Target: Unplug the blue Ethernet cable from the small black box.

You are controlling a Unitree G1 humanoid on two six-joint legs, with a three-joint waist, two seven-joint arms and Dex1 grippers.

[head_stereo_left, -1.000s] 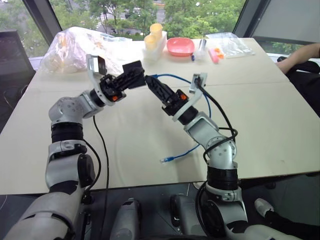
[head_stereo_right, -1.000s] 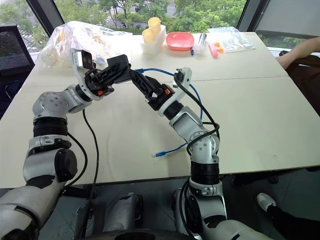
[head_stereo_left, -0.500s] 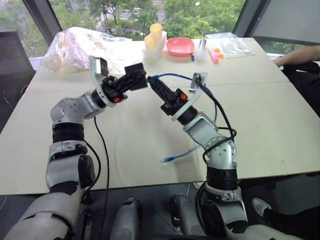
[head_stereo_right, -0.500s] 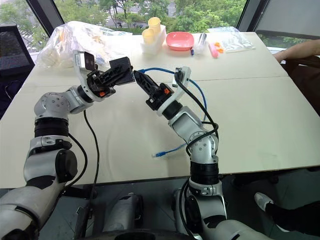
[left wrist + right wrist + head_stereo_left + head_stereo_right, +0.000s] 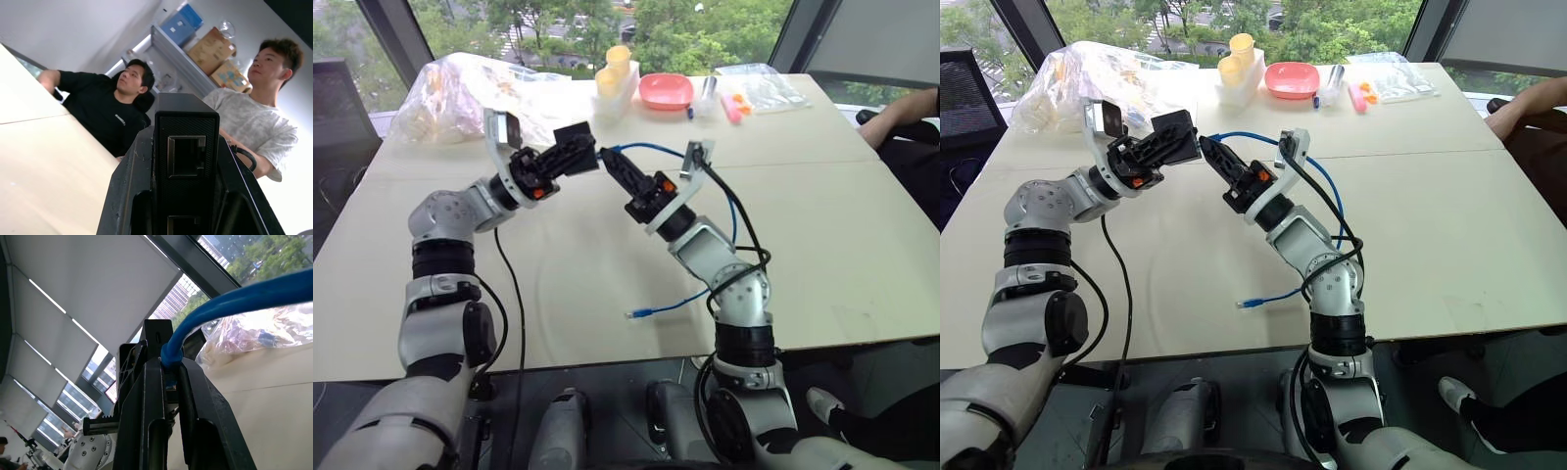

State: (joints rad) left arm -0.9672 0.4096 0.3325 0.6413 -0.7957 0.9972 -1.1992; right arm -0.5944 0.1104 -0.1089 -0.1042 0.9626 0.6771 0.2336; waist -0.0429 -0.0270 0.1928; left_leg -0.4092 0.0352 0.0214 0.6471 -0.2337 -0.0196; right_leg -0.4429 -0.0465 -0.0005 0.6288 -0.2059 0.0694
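Blue Ethernet cable [image 5: 651, 148] runs from the raised small black box [image 5: 576, 136], arcs behind and under the right arm and drops to the counter [image 5: 822, 225], its free clear plug lying near the front edge. Left tool [image 5: 564, 157] is pressed together on the box, holding it above the counter, mid-left. Right tool [image 5: 612, 164] is pinched on the cable just beside the box — the right wrist view shows the blue cord squeezed between its fingers [image 5: 146, 396]. Judgement: the step in hand is the pull-out. To do it well, keep the left grip rigid, draw the right tool straight back along the port axis rather than sideways, and mind the plug's latch tab; a grip on cord alone may slip or strain the plug. Whether the tab is depressed cannot be told. Count: one cable, one box, two tools, one pink bowl [image 5: 667, 91], two people in the left wrist view.
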